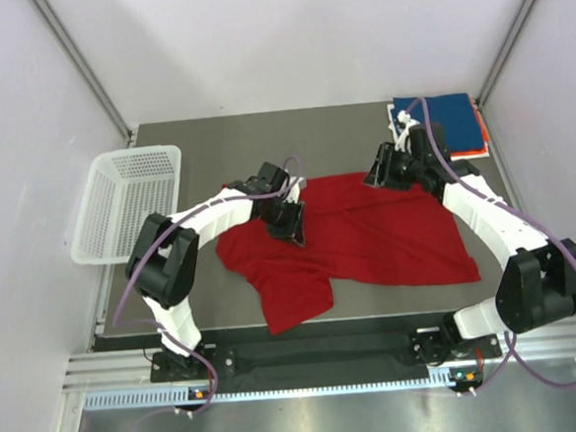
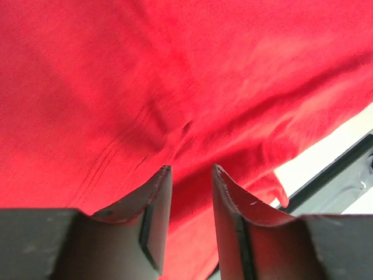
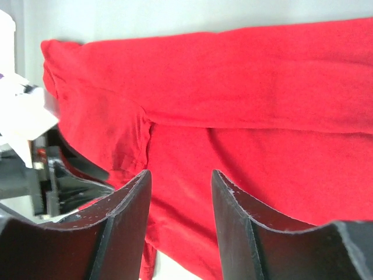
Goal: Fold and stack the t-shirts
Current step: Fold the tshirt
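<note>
Both my arms arch inward over the surface (image 1: 214,147). My left end effector (image 1: 290,222) is over the left part of the red t-shirt (image 1: 378,234), which lies crumpled at centre, and my right end effector (image 1: 384,170) is at its upper edge. From above the fingertips are hidden. In the wrist views both pairs stand moderately parted and grip nothing. A folded dark blue t-shirt (image 1: 454,117) lies at upper right.

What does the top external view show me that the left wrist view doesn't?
Only top external: the white mesh basket, the folded dark blue shirt in the far right corner, and the right pincer. Only left wrist: stitched seam lines in the cloth, close up. Both: the red t-shirt and the left pincer, open over it.
</note>
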Controlling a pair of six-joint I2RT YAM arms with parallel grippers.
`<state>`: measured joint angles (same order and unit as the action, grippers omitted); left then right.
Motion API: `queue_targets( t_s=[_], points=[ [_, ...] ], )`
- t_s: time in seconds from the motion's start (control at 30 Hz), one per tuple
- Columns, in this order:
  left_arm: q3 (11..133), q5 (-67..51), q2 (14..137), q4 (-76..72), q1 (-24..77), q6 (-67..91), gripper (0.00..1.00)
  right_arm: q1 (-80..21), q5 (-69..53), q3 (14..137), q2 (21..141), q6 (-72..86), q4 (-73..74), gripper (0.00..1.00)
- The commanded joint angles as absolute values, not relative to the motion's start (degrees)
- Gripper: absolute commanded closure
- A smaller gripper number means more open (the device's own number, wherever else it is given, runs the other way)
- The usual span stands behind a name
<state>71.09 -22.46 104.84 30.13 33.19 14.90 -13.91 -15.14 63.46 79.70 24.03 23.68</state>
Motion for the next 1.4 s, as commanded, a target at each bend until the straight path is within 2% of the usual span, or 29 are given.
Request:
queue_targets(
  t_s=[0.0,0.13,0.23,0.43,0.77,1.1,1.37],
  points=[
    [73.6,-20.6,98.4,34.5,31.3,17.0,0.60,-16.2,-16.1,64.2,81.0,23.6,22.9,0.54],
    [75.7,-14.7,95.4,36.3,25.9,18.0,0.56,-22.4,-13.7,65.0,83.7,26.0,22.9,0.54],
    [76.2,-10.0,96.8,37.7,17.8,19.2,0.55,-26.8,-10.3,65.4,87.0,28.7,22.6,0.55],
    [78.6,-1.7,102.5,37.4,9.9,20.8,0.54,-28.8,-7.1,63.3,93.3,34.8,16.4,0.58],
    [82.5,2.0,114.2,34.3,7.5,22.1,0.55,-28.8,2.2,63.5,98.8,39.5,14.1,0.59],
    [93.4,0.9,125.3,34.8,6.6,22.9,0.57,-28.0,10.9,64.2,103.4,49.3,17.2,0.62],
    [101.9,1.2,129.5,38.2,5.6,23.4,0.56,-25.8,9.2,65.0,108.3,56.0,14.7,0.63]
  ],
)
